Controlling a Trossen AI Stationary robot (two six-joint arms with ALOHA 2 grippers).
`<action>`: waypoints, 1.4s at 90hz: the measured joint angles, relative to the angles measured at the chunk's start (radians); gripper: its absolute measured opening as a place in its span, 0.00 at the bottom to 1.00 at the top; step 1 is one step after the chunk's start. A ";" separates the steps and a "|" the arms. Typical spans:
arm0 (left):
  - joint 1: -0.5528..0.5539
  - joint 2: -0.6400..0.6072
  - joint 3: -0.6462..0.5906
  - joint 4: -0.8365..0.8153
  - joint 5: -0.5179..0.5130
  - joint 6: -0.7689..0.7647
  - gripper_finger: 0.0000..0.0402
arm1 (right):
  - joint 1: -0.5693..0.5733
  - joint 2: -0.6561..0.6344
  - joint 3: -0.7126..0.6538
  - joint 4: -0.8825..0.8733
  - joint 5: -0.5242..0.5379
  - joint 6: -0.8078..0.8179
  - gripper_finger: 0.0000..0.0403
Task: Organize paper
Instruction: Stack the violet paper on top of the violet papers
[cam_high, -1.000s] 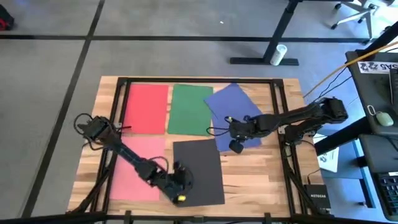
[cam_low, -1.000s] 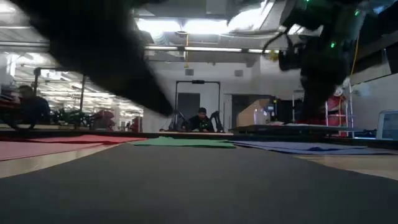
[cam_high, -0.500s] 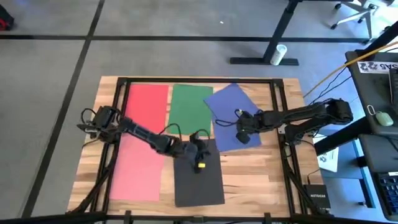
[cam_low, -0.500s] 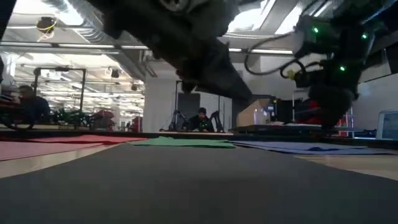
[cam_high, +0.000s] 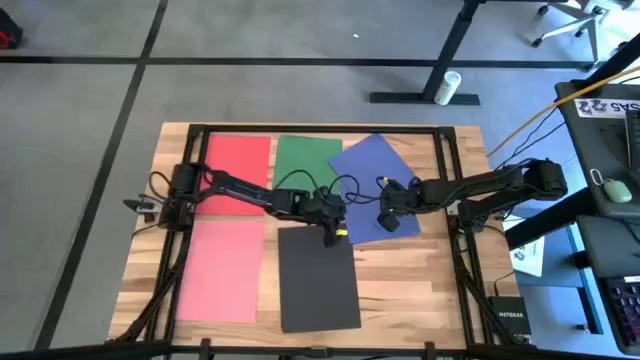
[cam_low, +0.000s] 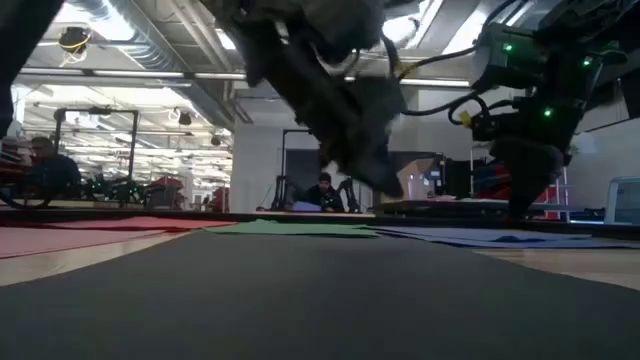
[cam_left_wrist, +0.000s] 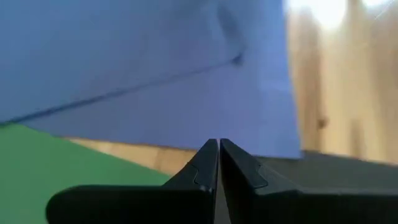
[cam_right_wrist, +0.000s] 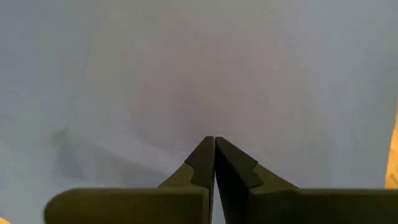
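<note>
While the dark grey sheet (cam_high: 319, 278) and pink sheet (cam_high: 222, 270) lie nearest on the wooden surface (cam_high: 420, 280), the left hand (cam_high: 333, 228) sits with its fingers pressed together at the grey sheet's far edge. Beyond it, the right hand (cam_high: 388, 218), likewise closed on nothing, rests over the tilted blue sheet (cam_high: 365, 165). Farthest back, red (cam_high: 237, 172) and green (cam_high: 305, 170) sheets lie side by side, the blue overlapping the green.

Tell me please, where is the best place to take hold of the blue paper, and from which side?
Probably at its near right corner, coming from the right. The blue paper lies flat and tilted, its left edge overlapping the green paper, but this corner rests on bare table. The right tool, shut, is over it.
</note>
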 joint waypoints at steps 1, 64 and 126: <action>0.003 0.007 0.006 -0.001 0.000 0.000 0.00 | 0.000 0.000 0.000 -0.001 0.000 -0.001 0.00; 0.075 0.099 0.075 -0.011 0.039 0.029 0.00 | 0.000 -0.001 -0.113 0.102 -0.073 0.053 0.00; 0.096 0.163 0.078 0.073 0.093 0.021 0.00 | 0.001 -0.017 -0.106 0.107 -0.168 0.058 0.00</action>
